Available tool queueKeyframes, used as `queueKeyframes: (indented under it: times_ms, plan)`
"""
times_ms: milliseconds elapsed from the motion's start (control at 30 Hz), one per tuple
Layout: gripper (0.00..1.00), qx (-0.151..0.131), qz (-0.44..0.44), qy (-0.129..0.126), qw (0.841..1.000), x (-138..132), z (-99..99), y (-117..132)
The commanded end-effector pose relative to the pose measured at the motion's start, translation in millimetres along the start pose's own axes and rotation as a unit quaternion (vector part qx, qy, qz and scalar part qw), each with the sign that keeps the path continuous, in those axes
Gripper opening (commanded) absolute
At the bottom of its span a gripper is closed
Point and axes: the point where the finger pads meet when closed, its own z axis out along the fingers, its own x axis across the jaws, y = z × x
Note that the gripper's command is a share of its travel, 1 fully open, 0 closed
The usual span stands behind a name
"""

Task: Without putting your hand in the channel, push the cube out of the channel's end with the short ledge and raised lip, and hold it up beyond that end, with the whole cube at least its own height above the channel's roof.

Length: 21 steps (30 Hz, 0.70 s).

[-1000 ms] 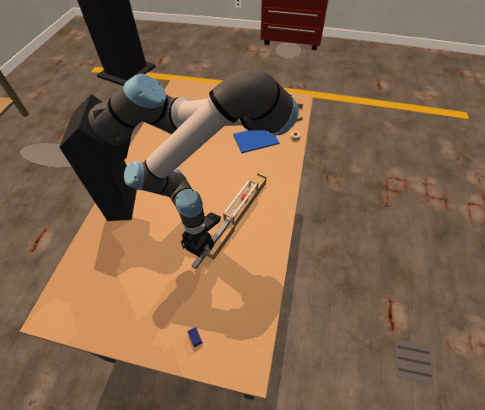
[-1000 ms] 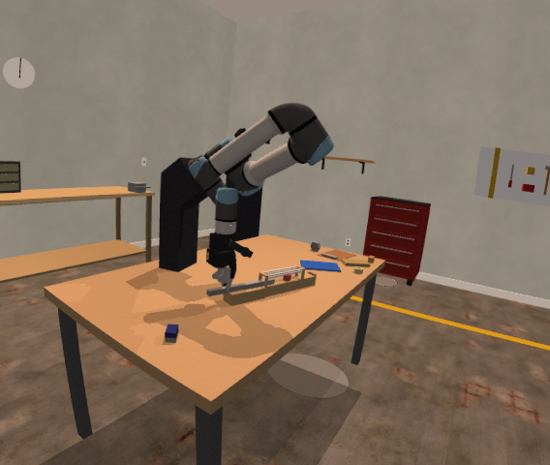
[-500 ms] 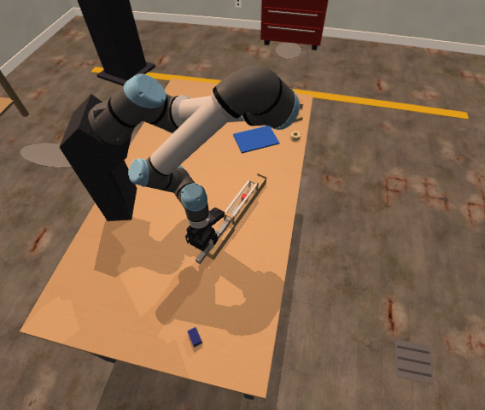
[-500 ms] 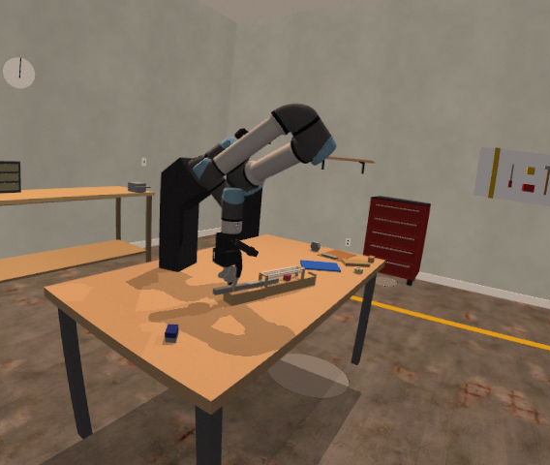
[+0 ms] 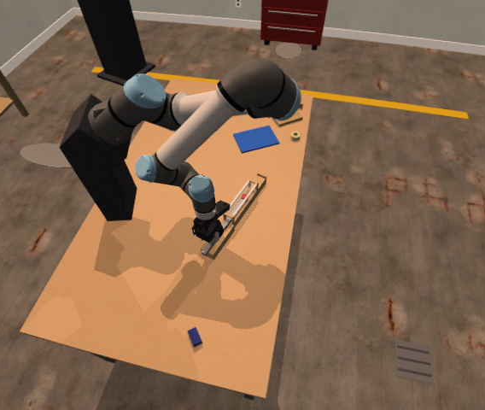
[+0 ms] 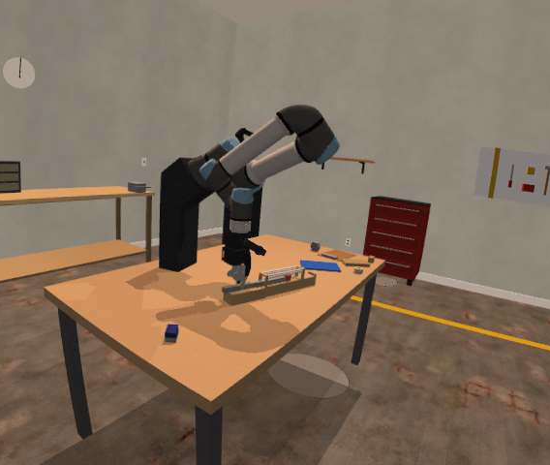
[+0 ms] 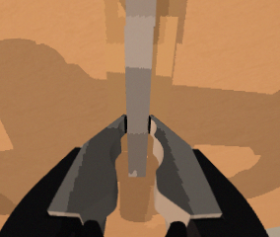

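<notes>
A small red cube (image 5: pixel 243 196) (image 6: pixel 288 275) sits inside the long wooden channel (image 5: pixel 245 211) (image 6: pixel 265 294), under its see-through roof and nearer the far end. That far end (image 5: pixel 261 178) has a short ledge and a raised lip. My gripper (image 5: pixel 211 239) (image 6: pixel 238 273) (image 7: pixel 137 116) is at the channel's near end, outside it, pointing down. It is shut on a thin grey rod (image 5: pixel 207 248) (image 6: pixel 235 288) (image 7: pixel 139 74) that lies along the channel's line and points into its near opening. I cannot tell whether the rod's far tip touches the cube.
On the table (image 5: pixel 102 300) (image 6: pixel 115 300), a flat blue pad (image 5: pixel 256 138) (image 6: pixel 320 264), a tape roll (image 5: pixel 295 135) and wooden pieces (image 6: pixel 348 256) lie beyond the channel. A small blue block (image 5: pixel 195 336) (image 6: pixel 170 331) lies near the front edge. The robot's black pedestal (image 5: pixel 96 176) stands left.
</notes>
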Motion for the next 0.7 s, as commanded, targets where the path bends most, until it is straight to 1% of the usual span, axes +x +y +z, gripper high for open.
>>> queueKeyframes:
  times_ms: [0, 400, 467, 667]
  plan:
    - [0.00, -0.001, 0.000, 0.001, 1.000, 0.5, -0.2, -12.6]
    - [0.00, -0.001, 0.000, 0.001, 1.000, 0.7, -0.2, -46.8]
    - [0.00, -0.001, 0.000, 0.001, 1.000, 0.7, -0.2, -46.8]
    - [0.00, -0.001, 0.000, 0.001, 1.000, 0.7, -0.1, -60.8]
